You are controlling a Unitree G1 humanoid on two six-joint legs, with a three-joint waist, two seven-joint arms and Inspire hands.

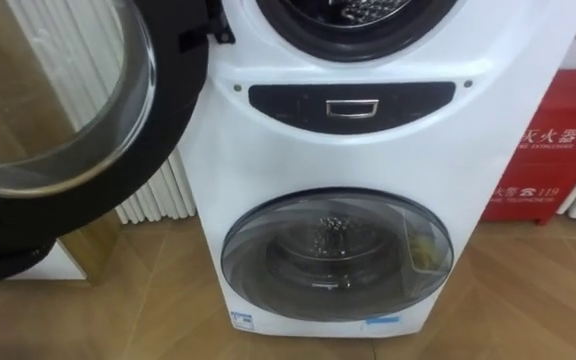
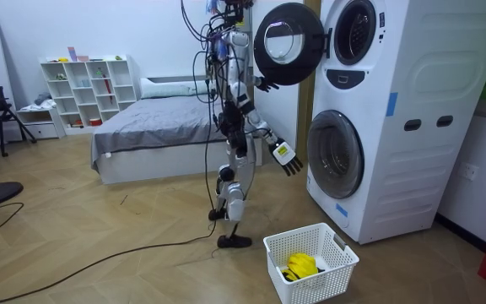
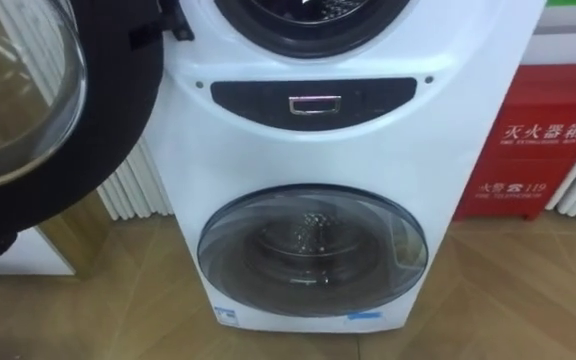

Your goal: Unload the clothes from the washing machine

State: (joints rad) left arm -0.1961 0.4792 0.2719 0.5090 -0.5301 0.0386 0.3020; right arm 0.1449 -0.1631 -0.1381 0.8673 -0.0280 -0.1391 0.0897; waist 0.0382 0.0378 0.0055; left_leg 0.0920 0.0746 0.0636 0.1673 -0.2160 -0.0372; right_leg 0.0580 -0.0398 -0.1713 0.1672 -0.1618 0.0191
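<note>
Clothes (image 2: 302, 265), one yellow bundle in basket (image 2: 331, 277), two-drum washing machine (image 1: 368, 150), right robot hand (image 2: 287, 157) splayed, left robot hand (image 2: 266, 84) unclear

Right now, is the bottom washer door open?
No, the lower door sits shut against the washing machine; the upper door is swung open.

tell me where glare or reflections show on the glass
left eye view: the open upper door shows the room through its glass; the lower door has a soft sheen, drum visible behind it; room view: pale reflections on the open door's glass
</note>
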